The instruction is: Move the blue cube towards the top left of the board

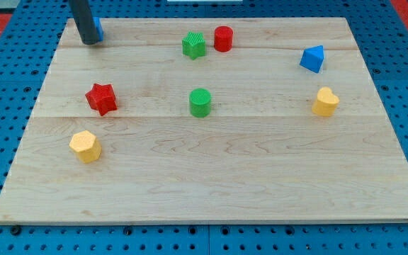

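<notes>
You have eight blocks on the board (211, 184): two blue, two red, two green, two yellow.

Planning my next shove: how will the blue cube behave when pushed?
The blue cube is mostly hidden behind my tip, at the board's top left. It looks flat-based, so probably slides rather than rolls. An off-centre push may turn it.

wooden board (211, 184) — eight small blocks lie scattered across its upper and middle parts.

Robotics lab bench, blue perforated mounting plate (6, 142), wooden board (211, 177), coloured test blocks
</notes>
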### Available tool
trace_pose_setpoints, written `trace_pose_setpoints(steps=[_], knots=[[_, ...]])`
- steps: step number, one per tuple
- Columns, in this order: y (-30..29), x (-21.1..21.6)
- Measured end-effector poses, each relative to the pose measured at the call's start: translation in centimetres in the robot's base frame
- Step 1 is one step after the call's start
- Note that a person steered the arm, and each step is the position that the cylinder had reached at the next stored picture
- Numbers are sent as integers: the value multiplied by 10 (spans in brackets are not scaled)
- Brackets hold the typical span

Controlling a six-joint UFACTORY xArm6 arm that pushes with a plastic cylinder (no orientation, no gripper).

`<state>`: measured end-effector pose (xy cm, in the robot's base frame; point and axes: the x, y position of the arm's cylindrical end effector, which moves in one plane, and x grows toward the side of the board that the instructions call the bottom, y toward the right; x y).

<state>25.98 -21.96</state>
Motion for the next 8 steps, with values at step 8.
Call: trace_pose_setpoints(steps=[8], knots=[[156,20]])
